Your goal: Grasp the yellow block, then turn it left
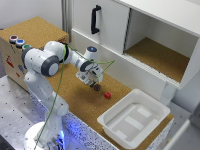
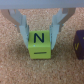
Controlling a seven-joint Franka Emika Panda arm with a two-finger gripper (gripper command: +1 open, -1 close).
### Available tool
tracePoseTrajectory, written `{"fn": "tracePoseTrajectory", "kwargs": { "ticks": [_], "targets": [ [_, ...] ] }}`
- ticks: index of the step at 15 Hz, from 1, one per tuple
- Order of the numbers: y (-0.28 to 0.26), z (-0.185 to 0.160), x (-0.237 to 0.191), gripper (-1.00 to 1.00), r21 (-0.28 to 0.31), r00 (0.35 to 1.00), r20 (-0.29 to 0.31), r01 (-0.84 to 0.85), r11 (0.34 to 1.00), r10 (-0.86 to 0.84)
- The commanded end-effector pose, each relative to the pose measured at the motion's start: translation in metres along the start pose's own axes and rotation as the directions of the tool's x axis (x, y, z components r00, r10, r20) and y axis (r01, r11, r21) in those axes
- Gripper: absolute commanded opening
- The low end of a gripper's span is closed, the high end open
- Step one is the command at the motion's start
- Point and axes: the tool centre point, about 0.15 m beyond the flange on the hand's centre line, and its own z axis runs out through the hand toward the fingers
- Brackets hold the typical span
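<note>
The yellow block (image 2: 40, 44) is a small yellow-green cube with a dark "N" on its face, resting on the cork surface. In the wrist view it sits squarely between my two fingers (image 2: 25, 30), which press against its two sides. My gripper (image 2: 40, 42) is shut on it. In the exterior view my gripper (image 1: 94, 86) is low over the cork board, and the block is hidden beneath it.
A dark purplish cube (image 2: 79, 46) lies close beside the yellow block. A red cube (image 1: 107, 95) lies on the cork toward the exterior view's right of my gripper. A white bin (image 1: 150, 107) stands further right. A white cabinet (image 1: 107, 25) with a black handle stands behind.
</note>
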Motion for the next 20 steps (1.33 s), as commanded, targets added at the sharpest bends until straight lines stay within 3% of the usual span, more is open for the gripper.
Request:
{"fn": "tracePoseTrajectory", "kwargs": {
  "ticks": [1, 4, 6, 9, 11, 15, 16, 20],
  "targets": [
    [-0.024, -0.044, -0.001, -1.0, -0.016, 0.997, 0.022, 0.069, 0.998, -0.068],
    [-0.041, -0.054, -0.005, -1.0, -0.047, 0.977, 0.051, 0.209, 0.977, -0.206],
    [-0.054, -0.058, -0.014, -1.0, -0.05, 0.918, 0.069, 0.394, 0.918, -0.391],
    [-0.06, -0.056, -0.027, -1.0, -0.025, 0.743, 0.108, 0.666, 0.745, -0.661],
    [-0.058, -0.051, -0.031, -1.0, -0.058, 0.614, 0.104, 0.789, 0.611, -0.783],
    [-0.042, -0.027, -0.01, -1.0, -0.06, 0.391, 0.105, 0.92, 0.387, -0.914],
    [-0.042, -0.024, -0.009, -1.0, -0.038, 0.317, 0.116, 0.948, 0.315, -0.941],
    [-0.047, -0.02, -0.01, -1.0, 0.012, 0.127, 0.057, 0.992, 0.128, -0.99]
  ]
}}
